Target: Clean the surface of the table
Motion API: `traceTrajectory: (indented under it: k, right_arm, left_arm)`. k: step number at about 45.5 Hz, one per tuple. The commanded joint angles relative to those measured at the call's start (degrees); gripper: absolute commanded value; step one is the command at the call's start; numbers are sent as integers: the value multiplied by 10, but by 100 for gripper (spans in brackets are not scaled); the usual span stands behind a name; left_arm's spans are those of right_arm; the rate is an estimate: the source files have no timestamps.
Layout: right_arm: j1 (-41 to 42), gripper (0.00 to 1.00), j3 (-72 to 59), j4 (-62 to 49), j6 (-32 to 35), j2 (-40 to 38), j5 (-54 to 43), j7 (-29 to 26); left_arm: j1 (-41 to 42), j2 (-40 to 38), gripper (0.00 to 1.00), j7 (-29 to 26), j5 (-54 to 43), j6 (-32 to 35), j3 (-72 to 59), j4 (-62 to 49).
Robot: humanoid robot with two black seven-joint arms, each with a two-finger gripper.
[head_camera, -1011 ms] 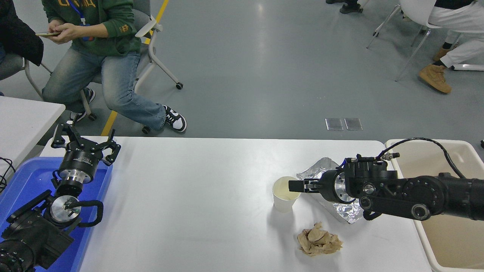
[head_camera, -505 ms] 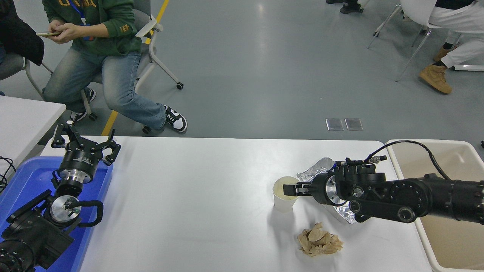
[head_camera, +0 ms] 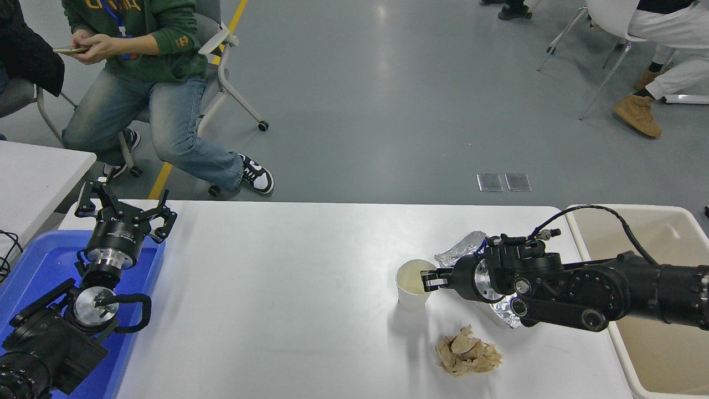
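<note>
At the cup's [head_camera: 412, 284] right rim, on the counter [head_camera: 288, 288], the right end effector [head_camera: 427, 280] seems clenched on its thin wall (light, crushable); crumpled paper [head_camera: 467, 352] lies nearer.

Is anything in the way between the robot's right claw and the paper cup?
No, nothing visible. The right claw is already at the right rim of the paper cup. The foil lies behind the arm, and the crumpled brown paper sits nearer the camera, both off to the side on the table.
</note>
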Motion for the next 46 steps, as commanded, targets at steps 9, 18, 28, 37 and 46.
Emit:
traceTrajectory:
  k: [9, 18, 28, 37, 46]
  right_arm:
    - [10, 0, 3, 7, 3, -19, 19, 12]
    - [30, 0, 22, 81, 26, -66, 70, 30]
    - [60, 0, 42, 166, 26, -148, 75, 30]
    - [90, 0, 49, 205, 34, -218, 75, 32]
    - [89, 0, 107, 222, 78, -288, 75, 34]
  left_arm:
    - [0, 0, 100, 0, 0, 0, 0, 0]
    - [1, 0, 100, 0, 0, 0, 0, 0]
    - [0, 0, 100, 0, 0, 0, 0, 0]
    - [0, -1, 100, 0, 0, 0, 0, 0]
    - [0, 0, 100, 0, 0, 0, 0, 0]
